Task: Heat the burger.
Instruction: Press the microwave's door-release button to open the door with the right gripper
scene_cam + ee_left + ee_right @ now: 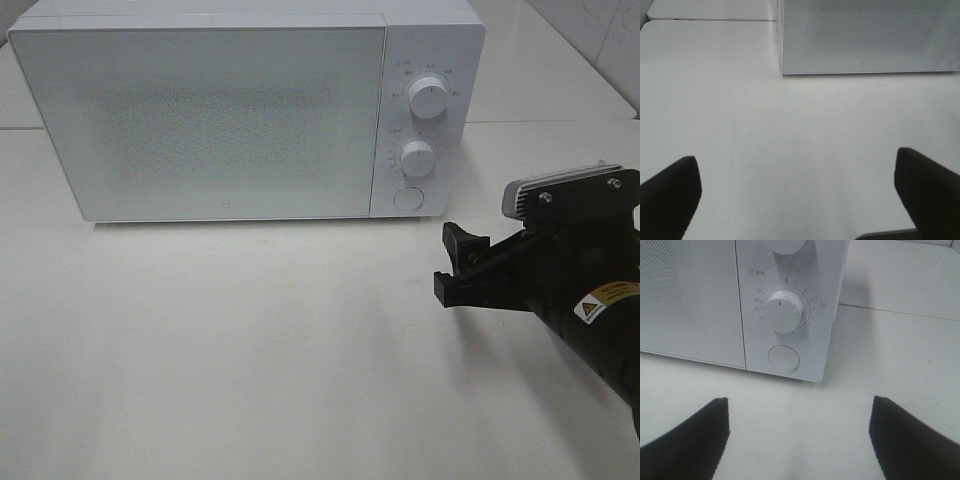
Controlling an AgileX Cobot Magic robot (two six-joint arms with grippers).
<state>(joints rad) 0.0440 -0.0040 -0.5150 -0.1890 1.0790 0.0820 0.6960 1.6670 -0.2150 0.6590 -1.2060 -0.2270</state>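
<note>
My left gripper (797, 172) and right gripper (447, 260) hung spread, empty. With the microwave (200, 110) shut and no burger in view, I judged pressing its button (407, 197) came next.

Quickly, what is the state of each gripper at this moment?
Left gripper: open, holding nothing.
Right gripper: open, holding nothing.
</note>
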